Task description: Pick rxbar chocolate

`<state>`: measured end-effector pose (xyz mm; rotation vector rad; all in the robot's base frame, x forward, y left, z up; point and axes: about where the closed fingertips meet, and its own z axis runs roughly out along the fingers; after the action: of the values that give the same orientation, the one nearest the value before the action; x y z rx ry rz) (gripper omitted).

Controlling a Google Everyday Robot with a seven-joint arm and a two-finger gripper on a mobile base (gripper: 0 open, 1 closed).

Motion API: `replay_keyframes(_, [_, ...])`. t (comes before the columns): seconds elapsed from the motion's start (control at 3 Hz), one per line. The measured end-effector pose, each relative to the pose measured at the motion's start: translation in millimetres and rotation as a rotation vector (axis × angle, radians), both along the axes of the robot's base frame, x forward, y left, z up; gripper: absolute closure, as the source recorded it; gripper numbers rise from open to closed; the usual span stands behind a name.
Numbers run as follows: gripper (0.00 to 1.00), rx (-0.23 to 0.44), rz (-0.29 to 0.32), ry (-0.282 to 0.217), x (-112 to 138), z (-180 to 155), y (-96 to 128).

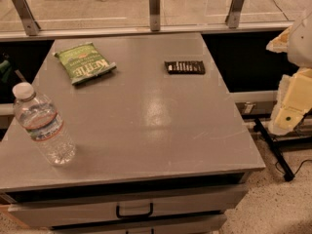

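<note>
The rxbar chocolate (184,67) is a small flat dark bar with a row of white lettering. It lies flat on the grey table (146,126), towards the back right. My gripper (288,110) is at the right edge of the view, off the table's right side and higher than the tabletop, well apart from the bar. It holds nothing that I can see.
A green Kettle chip bag (84,62) lies at the back left of the table. A clear water bottle (43,126) with a white cap stands at the front left. A rail with metal posts (154,9) runs behind the table. Drawers with a black handle (134,211) are below the front edge.
</note>
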<state>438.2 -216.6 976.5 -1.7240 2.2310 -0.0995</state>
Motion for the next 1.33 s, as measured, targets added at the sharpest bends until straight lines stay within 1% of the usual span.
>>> replay_keyframes(0.33, [0.0, 0.0, 0.0, 0.0, 0, 0, 0])
replay_keyframes(0.67, [0.0, 0.049, 0.01, -0.042, 18, 0, 7])
replay_keyframes(1.0, [0.0, 0.133, 0.06, -0.116, 71, -9, 26])
replay_keyframes(1.33, [0.0, 0.226, 0.094, -0.175, 139, -25, 51])
